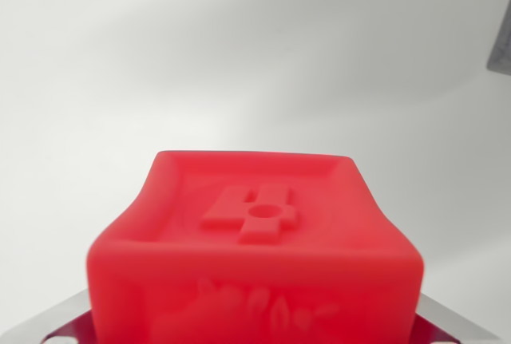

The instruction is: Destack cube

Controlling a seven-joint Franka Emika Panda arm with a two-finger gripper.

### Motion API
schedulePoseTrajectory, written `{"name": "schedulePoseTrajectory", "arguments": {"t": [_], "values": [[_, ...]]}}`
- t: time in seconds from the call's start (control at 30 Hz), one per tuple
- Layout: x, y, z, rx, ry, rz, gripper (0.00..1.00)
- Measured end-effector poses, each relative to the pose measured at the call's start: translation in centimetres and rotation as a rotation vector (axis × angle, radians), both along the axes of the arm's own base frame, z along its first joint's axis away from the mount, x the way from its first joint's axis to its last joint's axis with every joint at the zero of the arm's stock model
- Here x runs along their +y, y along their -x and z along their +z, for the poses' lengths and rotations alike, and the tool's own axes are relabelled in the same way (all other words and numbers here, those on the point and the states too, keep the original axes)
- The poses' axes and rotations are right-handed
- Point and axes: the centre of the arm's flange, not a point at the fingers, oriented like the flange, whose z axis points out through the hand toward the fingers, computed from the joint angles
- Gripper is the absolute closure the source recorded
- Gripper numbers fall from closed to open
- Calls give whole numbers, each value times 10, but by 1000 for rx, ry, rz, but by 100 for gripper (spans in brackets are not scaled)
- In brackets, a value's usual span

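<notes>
Nearest the camera, at the bottom edge of the wrist view, two pale metal fingers (459,324) of the gripper (255,330) flank a red cube (255,264), one showing at each lower corner. The cube sits between them and hides their inner faces, so it appears clasped by the gripper, though the contact itself is hidden. The cube fills the lower middle of the view. Its near face is blurred and bears a faint raised pattern too soft to read; its upper face has a raised rim and an embossed cross-like mark with a small round hole in its middle. Beyond the cube spreads a plain white worktop (239,57), crossed by soft grey shadows. At the wrist view's far upper right, a small dark grey object (501,47) cuts into the edge, too little shown to identify.
</notes>
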Motion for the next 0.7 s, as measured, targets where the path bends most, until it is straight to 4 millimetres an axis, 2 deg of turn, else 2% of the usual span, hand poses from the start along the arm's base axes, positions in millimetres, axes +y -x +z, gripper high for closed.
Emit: {"name": "schedulePoseTrajectory", "arguments": {"t": [0.7], "values": [[37,-5,-15,0,0,47,100]]}}
